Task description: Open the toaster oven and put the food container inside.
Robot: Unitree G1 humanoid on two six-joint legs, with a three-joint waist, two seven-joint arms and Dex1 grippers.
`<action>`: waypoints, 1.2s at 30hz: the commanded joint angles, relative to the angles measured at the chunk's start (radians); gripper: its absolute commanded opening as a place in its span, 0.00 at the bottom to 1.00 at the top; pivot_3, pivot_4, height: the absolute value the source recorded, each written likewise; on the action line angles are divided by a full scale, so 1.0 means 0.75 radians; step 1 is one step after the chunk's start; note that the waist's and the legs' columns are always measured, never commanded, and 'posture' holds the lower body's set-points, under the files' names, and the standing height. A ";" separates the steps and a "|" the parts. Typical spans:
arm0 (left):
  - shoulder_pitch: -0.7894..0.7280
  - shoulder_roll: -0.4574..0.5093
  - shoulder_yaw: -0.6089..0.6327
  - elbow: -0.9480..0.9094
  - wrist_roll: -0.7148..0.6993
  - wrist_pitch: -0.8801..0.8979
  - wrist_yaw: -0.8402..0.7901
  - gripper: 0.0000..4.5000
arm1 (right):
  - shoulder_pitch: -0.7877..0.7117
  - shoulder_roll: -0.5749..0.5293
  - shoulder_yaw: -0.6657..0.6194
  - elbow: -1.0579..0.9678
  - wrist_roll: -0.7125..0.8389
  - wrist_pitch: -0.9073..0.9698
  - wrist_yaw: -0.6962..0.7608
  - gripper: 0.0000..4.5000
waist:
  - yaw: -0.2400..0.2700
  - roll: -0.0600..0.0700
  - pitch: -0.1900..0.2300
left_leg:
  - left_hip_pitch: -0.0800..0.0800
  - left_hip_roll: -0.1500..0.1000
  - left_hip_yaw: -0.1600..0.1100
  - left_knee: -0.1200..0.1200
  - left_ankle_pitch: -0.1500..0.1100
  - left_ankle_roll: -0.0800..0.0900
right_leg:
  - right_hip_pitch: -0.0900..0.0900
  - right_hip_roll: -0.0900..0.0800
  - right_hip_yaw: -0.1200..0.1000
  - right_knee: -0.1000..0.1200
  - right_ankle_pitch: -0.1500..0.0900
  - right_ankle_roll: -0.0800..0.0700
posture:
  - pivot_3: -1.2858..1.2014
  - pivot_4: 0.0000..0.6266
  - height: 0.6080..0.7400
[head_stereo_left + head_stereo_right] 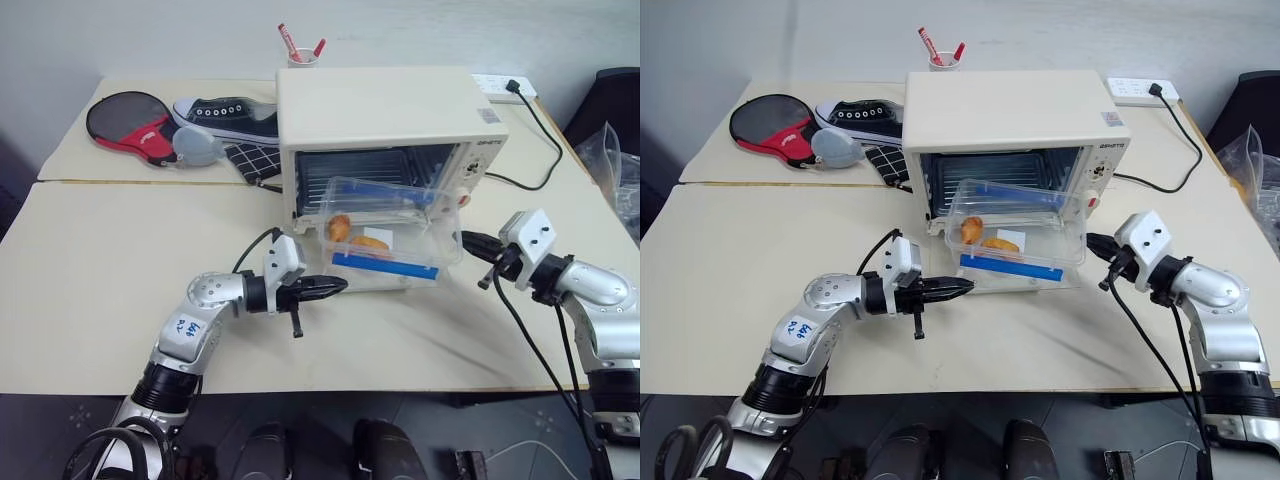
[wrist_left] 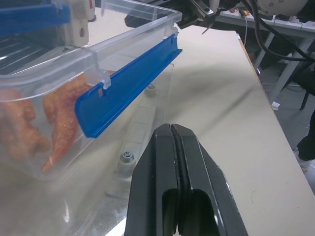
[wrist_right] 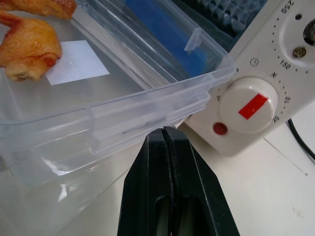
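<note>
oven [image 1: 380, 105]: centre frame, door down.
box [image 1: 385, 235]: we see it on the open door, not inside.
left gripper [image 1: 335, 286]: fingers pressed together, empty, beside box.
right gripper [image 1: 470, 240]: same, at box's right end.
step: we'd push evenly from both ends, keeping box level.

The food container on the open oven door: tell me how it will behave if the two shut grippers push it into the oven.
The food container looks like thin clear plastic, so probably light and apt to slide easily on the glass door. Its walls may flex under a push. The orange food pieces lie loose and could shift. A push from the left gripper or right gripper alone might skew it.
</note>
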 commanded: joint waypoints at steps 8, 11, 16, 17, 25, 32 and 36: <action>-0.019 -0.014 0.009 -0.024 -0.005 -0.019 0.021 0.00 | -0.110 0.010 0.002 0.126 -0.029 -0.110 0.027 0.00 | -0.008 0.000 0.000 | -0.001 0.000 -0.002 0.000 0.000 0.000 | 0.000 0.000 -0.002 0.000 0.000 0.000 | 0.52 0.24 1.00; -0.022 -0.012 0.013 -0.022 -0.004 -0.019 0.025 0.00 | 0.023 -0.061 -0.055 0.011 0.021 -0.047 0.070 0.00 | 0.006 0.001 0.001 | -0.002 -0.001 -0.002 0.000 0.000 0.000 | 0.000 -0.001 -0.003 -0.002 0.000 0.000 | 0.52 0.24 1.00; -0.013 -0.021 0.019 -0.017 0.000 -0.033 0.045 0.00 | 0.261 -0.092 -0.087 -0.247 0.137 0.107 0.129 0.00 | 0.009 0.001 0.000 | -0.001 0.000 -0.002 0.000 0.000 0.000 | 0.001 -0.001 -0.002 -0.001 0.000 0.001 | 0.52 0.24 1.00; -0.012 -0.027 0.016 -0.013 0.003 -0.037 0.050 0.00 | 0.281 -0.082 -0.073 -0.290 0.153 0.135 0.134 0.00 | 0.007 0.002 0.000 | 0.000 0.000 -0.002 0.000 0.000 0.000 | 0.001 -0.001 -0.002 -0.001 0.001 0.001 | 0.52 0.24 1.00; -0.072 -0.079 -0.012 0.083 0.077 -0.072 0.114 0.00 | 0.194 0.029 0.059 -0.447 0.206 0.308 0.108 0.00 | 0.000 0.002 0.000 | 0.000 0.000 -0.002 0.000 0.000 0.000 | 0.001 0.000 -0.002 0.000 0.001 0.000 | 0.52 0.24 1.00; -0.193 -0.179 0.023 0.274 0.133 -0.174 0.228 0.00 | -0.048 0.116 0.105 -0.188 0.083 0.191 0.035 0.00 | 0.015 0.002 0.000 | -0.001 -0.001 -0.002 0.003 0.000 0.000 | 0.001 -0.001 -0.003 0.000 0.001 0.001 | 0.52 0.24 1.00; -0.277 -0.245 0.033 0.394 0.161 -0.248 0.279 0.00 | -0.178 0.148 0.116 0.029 0.004 0.064 0.020 0.00 | 0.012 0.002 0.000 | -0.003 -0.002 -0.002 0.003 0.000 0.001 | 0.001 -0.001 -0.004 -0.001 0.002 0.002 | 0.52 0.24 1.00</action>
